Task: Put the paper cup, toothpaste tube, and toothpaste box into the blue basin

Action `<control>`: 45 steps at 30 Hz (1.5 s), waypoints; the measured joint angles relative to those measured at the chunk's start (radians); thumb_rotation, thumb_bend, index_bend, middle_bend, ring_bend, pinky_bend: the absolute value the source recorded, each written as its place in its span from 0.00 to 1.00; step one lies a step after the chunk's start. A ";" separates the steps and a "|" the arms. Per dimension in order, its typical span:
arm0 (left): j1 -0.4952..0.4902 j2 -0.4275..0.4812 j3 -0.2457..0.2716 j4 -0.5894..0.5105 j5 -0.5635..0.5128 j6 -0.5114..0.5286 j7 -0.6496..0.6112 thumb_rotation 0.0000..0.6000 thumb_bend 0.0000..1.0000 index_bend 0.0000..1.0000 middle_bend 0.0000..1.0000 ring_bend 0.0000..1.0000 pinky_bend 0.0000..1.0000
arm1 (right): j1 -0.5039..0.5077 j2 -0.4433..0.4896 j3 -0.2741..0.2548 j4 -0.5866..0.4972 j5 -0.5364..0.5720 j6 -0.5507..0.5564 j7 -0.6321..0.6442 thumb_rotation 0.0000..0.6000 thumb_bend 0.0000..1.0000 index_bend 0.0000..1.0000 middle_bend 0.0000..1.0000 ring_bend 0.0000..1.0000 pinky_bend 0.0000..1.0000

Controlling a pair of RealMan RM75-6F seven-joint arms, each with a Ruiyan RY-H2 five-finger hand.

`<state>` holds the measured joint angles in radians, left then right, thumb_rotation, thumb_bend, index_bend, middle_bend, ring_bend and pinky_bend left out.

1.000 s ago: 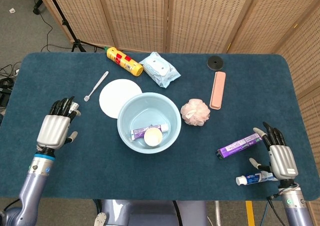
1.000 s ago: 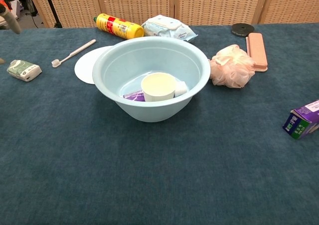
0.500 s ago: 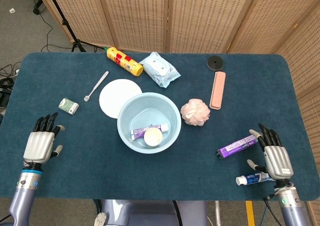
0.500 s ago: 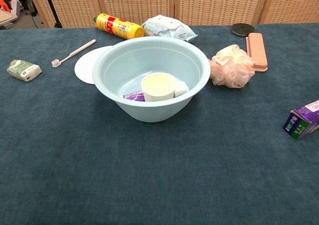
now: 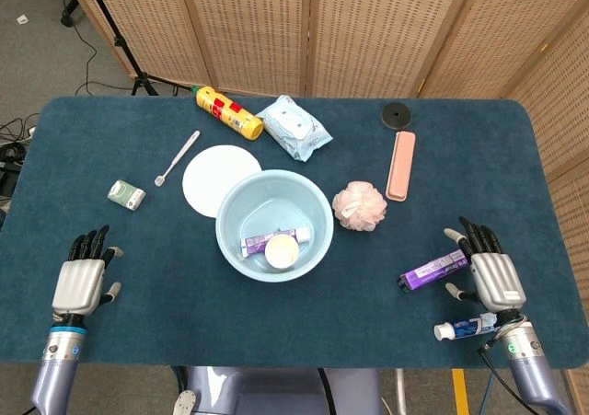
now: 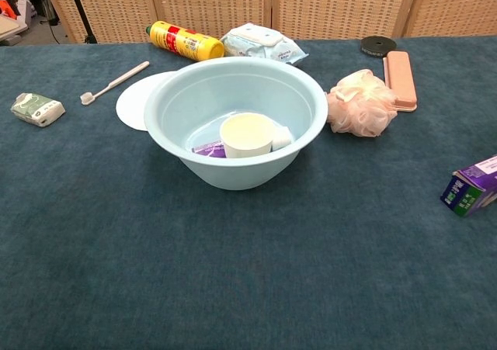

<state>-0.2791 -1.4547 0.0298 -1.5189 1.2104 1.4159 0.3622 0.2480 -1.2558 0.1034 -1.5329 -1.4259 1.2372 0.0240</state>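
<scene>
Left hand (image 5: 80, 283) withdrawn, right hand (image 5: 494, 277) advanced beside purple cardboard toothpaste box (image 5: 435, 268); fingers apart, empty; light-blue plastic basin (image 5: 235, 207) awaiting box.

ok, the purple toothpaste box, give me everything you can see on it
The toothpaste box is a long, slim carton, apparently cardboard, purple with white print and a green-and-blue end panel that shows in the chest view. It looks closed and undamaged. It lies flat on the blue table cover, angled, outside the blue basin. The right robot hand sits at its far end with fingers apart; contact can't be confirmed. A second toothpaste tube lies nearby, separate.
</scene>
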 measured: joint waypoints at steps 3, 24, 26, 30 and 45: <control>0.008 -0.007 -0.005 0.007 0.008 0.000 -0.002 1.00 0.25 0.36 0.06 0.03 0.08 | 0.020 0.011 0.000 0.007 0.012 -0.043 -0.006 1.00 0.20 0.15 0.00 0.00 0.00; 0.038 -0.004 -0.038 0.002 0.052 -0.025 -0.037 1.00 0.25 0.36 0.06 0.03 0.08 | 0.091 0.002 -0.038 0.074 0.075 -0.198 -0.066 1.00 0.21 0.19 0.00 0.00 0.00; 0.040 -0.003 -0.040 0.001 0.053 -0.031 -0.038 1.00 0.25 0.36 0.06 0.03 0.08 | 0.097 -0.005 -0.036 0.081 0.077 -0.203 -0.065 1.00 0.21 0.20 0.00 0.00 0.00; 0.043 -0.001 -0.047 0.001 0.055 -0.036 -0.042 1.00 0.25 0.36 0.06 0.03 0.08 | 0.109 -0.017 -0.034 0.094 0.081 -0.215 -0.069 1.00 0.21 0.22 0.00 0.00 0.00; 0.053 0.005 -0.061 -0.002 0.066 -0.055 -0.059 1.00 0.26 0.36 0.06 0.03 0.08 | 0.123 -0.053 -0.033 0.141 0.096 -0.216 -0.080 1.00 0.21 0.32 0.09 0.00 0.01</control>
<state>-0.2260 -1.4500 -0.0313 -1.5213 1.2763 1.3611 0.3034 0.3714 -1.3087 0.0700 -1.3915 -1.3304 1.0211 -0.0562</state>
